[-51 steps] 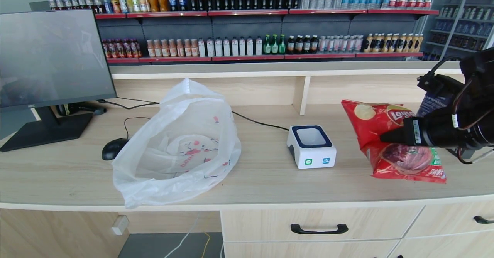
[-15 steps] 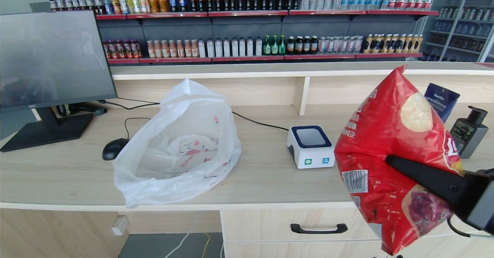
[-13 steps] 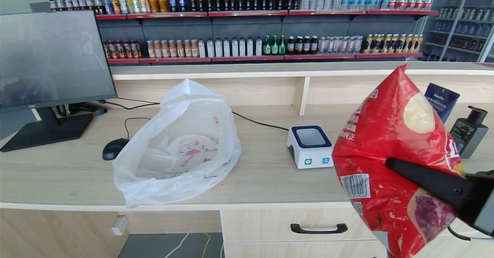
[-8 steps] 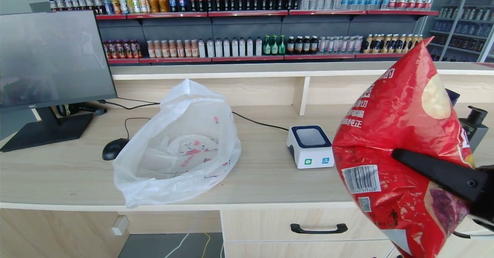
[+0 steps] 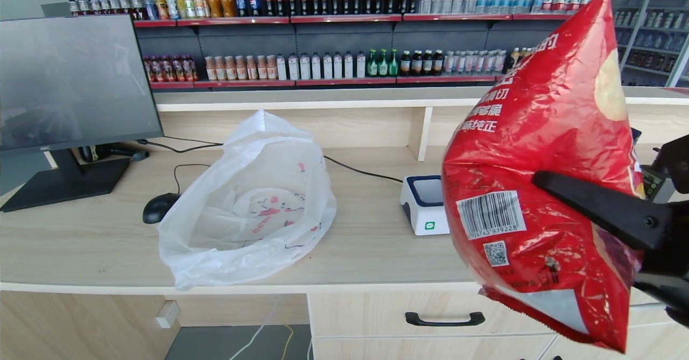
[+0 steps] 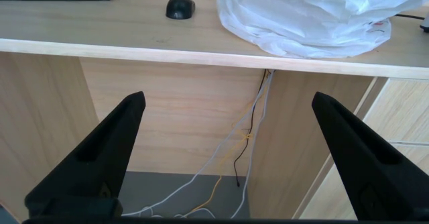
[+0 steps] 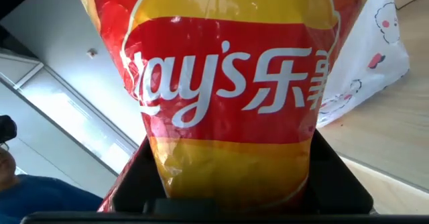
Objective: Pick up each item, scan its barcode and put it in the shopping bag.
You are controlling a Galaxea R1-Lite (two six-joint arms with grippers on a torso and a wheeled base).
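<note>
Chip bag [image 5: 517, 134] aloft in clenched right jaws; left jaws spread in front of counter

A shop, seen at its checkout counter.
Red shelves [image 5: 344, 18] stocked with rows of bottled drinks [image 5: 323, 65] are ranged along the back wall (further racks are seen at the far right), and on the wooden counter [image 5: 377, 252] a barcode scanner [image 5: 422, 209], a monitor [image 5: 75, 80] and a plastic shopping bag [image 5: 253, 204] are set out.
</note>
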